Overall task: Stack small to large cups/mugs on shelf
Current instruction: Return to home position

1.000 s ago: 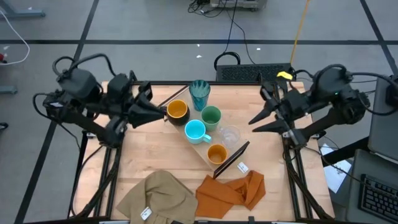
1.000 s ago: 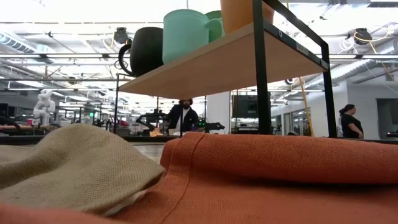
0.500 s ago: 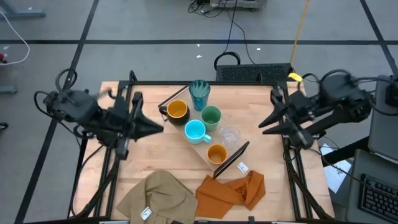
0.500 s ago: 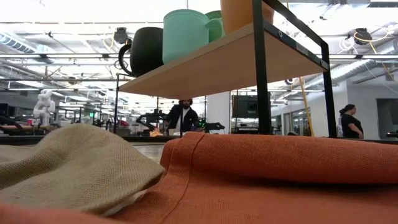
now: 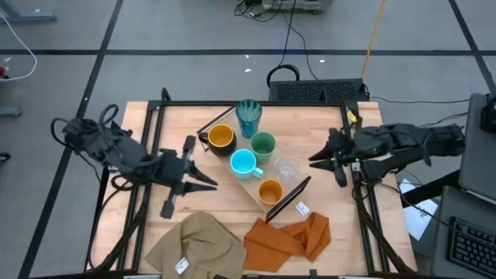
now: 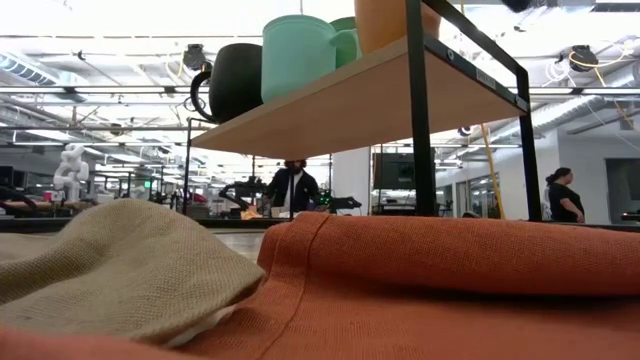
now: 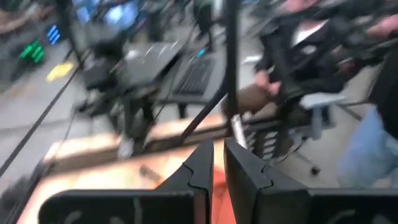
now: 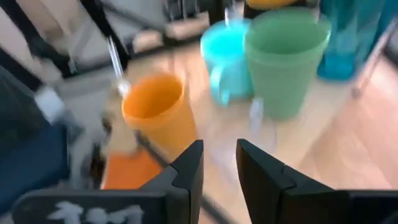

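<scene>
Shelf [image 5: 256,194] lies diagonally (far-left to near-right), 6 cups [image 5: 243,162] aboard.

My table [image 5: 186,124] carries the shelf [image 5: 298,194] with cups; beside its near end lie tan cloth [image 5: 198,244] and orange cloth [image 5: 291,236].

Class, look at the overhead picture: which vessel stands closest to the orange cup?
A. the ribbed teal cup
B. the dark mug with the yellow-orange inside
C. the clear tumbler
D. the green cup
C: the clear tumbler stands right beside the orange cup at the shelf's near end; the others stand farther along.
</scene>
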Robot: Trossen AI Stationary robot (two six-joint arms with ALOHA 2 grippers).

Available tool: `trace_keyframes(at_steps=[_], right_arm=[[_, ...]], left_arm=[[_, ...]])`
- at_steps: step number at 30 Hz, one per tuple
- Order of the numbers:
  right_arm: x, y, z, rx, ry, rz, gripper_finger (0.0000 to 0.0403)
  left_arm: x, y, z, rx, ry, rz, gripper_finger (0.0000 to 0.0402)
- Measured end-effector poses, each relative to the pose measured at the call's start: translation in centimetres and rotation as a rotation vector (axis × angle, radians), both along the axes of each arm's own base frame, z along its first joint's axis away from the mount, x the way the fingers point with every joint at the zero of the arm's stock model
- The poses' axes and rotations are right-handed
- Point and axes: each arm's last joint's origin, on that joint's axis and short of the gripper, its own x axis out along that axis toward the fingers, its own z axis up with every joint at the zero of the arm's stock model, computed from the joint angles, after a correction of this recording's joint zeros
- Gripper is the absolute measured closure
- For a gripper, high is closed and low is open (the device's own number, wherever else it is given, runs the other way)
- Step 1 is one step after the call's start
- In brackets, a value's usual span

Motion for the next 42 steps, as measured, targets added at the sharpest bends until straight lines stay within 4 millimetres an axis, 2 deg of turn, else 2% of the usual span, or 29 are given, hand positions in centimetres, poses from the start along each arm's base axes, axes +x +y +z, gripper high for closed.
trace_keyframes(at_steps=[3, 6, 9, 11, 13, 16, 19, 23, 27, 31, 35, 39, 42], right_arm=[[0.3, 0.0, -0.5, 0.009, -0.205, 0.012, 0.0318], [0.2, 0.0, 0.3, -0.077, -0.535, 0.05, 0.0318], [-0.9, -0.2, 0.8, -0.21, -0.815, 0.048, 0.0318], [-1.7, -0.4, 0.3, -0.256, -0.885, 0.032, 0.0318], [-2.2, -0.7, -0.4, -0.252, -0.876, -0.009, 0.0318], [-2.7, -0.9, -1.9, -0.245, -0.8, -0.025, 0.0318], [-3.1, -0.9, -2.5, -0.256, -0.762, -0.009, 0.0318], [-3.2, -1.0, -3.4, -0.255, -0.663, -0.016, 0.0318], [-3.0, -1.0, -4.5, -0.263, -0.563, -0.002, 0.0318], [-2.8, -1.0, -5.1, -0.25, -0.54, -0.003, 0.0318], [-2.5, -0.9, -6.7, -0.243, -0.509, -0.004, 0.0318], [-2.5, -0.9, -8.5, -0.218, -0.487, -0.005, 0.0318], [-2.7, -0.9, -9.0, -0.195, -0.551, -0.016, 0.0318]], left_arm=[[0.0, 0.3, 0.1, 0.006, -0.161, -0.162, 0.0362], [-0.6, 1.7, -0.3, -0.004, -0.314, -0.268, 0.0362], [-0.1, 3.1, -3.1, -0.046, -0.341, -0.202, 0.0362], [0.7, 4.2, -5.7, -0.098, -0.346, -0.159, 0.0362], [1.2, 5.0, -8.7, -0.129, -0.361, -0.169, 0.0362], [0.9, 6.2, -11.3, -0.151, -0.508, -0.228, 0.0362], [0.8, 6.6, -13.6, -0.177, -0.541, -0.313, 0.0362], [0.9, 7.1, -16.2, -0.183, -0.397, -0.326, 0.0362], [1.4, 7.8, -18.5, -0.177, -0.281, -0.211, 0.0362], [1.1, 8.1, -17.7, -0.088, -0.364, -0.136, 0.0362], [0.9, 8.1, -17.5, -0.071, -0.362, -0.02, 0.0362], [-0.5, 7.3, -17.4, -0.033, -0.312, -0.004, 0.0362], [-2.1, 6.9, -17.0, -0.005, -0.28, 0.028, 0.0362]])
